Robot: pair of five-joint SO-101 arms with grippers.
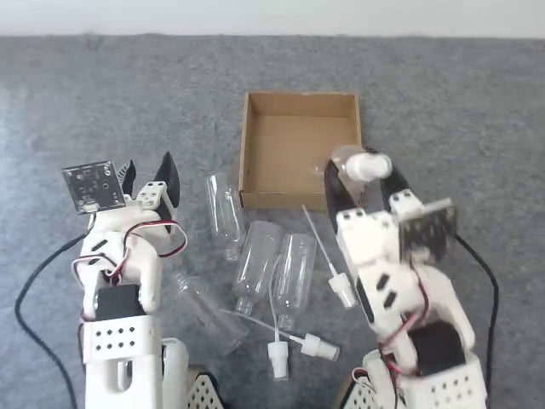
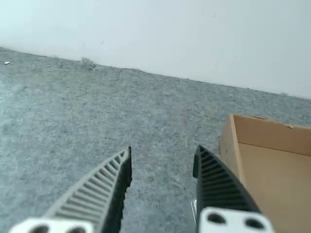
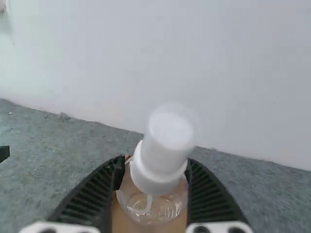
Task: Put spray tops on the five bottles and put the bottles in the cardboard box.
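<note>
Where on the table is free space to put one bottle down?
Free: the carpet left of the cardboard box, beyond the left hand, and the strip right of the box. Crowded: just in front of the box, where loose bottles and spray tops lie.

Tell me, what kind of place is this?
Probably a robot practice bench: a grey felt mat against a bare white wall, a left arm and a right arm side by side, and bottles, spray tops and a box laid out before them.
</note>
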